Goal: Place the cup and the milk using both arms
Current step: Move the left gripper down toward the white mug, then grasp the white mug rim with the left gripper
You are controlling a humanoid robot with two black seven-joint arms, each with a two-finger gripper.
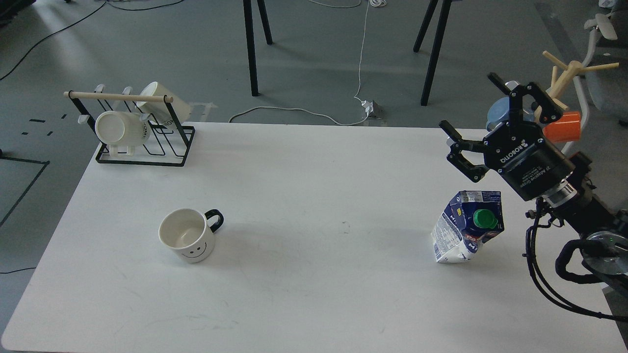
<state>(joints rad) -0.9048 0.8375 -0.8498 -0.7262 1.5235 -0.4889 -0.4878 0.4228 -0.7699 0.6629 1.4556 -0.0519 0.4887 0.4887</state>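
Our right gripper hangs above the far right part of the table with its jaws spread wide and nothing between them; one finger points up and away, the other reaches out to the left. Our left gripper does not show in the head view.

Just below and nearer to us than the right gripper stands the milk, a dented blue-and-white carton with a green screw cap, apart from the fingers and leaning a little. It rests on the right side of the table.

Well apart from it, on the left side of the table, sits the cup, upright, mouth open to us, its black handle turned to the right and the smiley face on the near side.

At the far left corner a black wire rack holds two white mugs lying on their sides. Behind our right arm a wooden mug tree carries an orange cup and a blue cup.
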